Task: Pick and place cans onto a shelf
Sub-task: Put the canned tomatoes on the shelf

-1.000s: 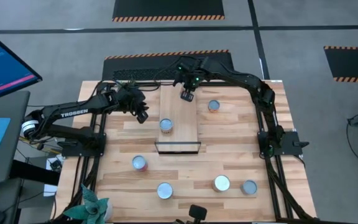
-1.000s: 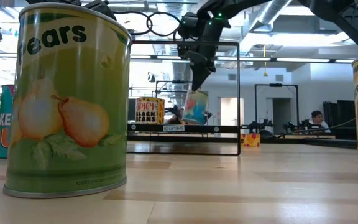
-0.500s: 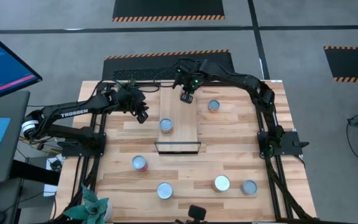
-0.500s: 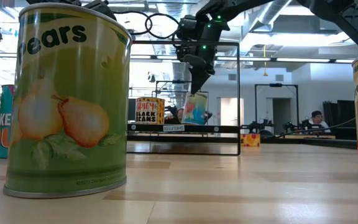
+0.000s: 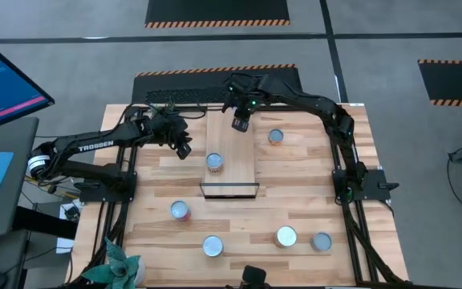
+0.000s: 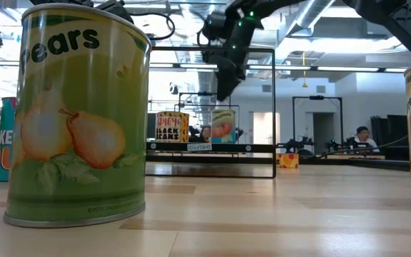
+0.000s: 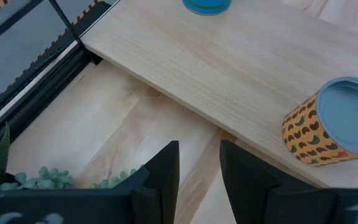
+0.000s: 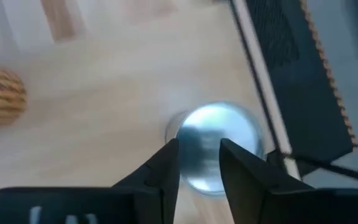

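Cans lie spread over the table [image 5: 295, 172]: near the front edge, four [image 5: 213, 246] [image 5: 285, 236] [image 5: 321, 241] [image 5: 180, 210] stand on the slats. Farther back, one can [image 5: 214, 161] stands upright on the shelf [image 5: 229, 152], and another [image 5: 276, 137] sits just right of the board. The left gripper [image 5: 183, 148] hangs beside the shelf's left edge, fingers a narrow gap apart, holding nothing. At the far end the right gripper [image 5: 240, 123] hovers over a can [image 6: 223, 126] standing on the shelf, fingers parted and clear of it.
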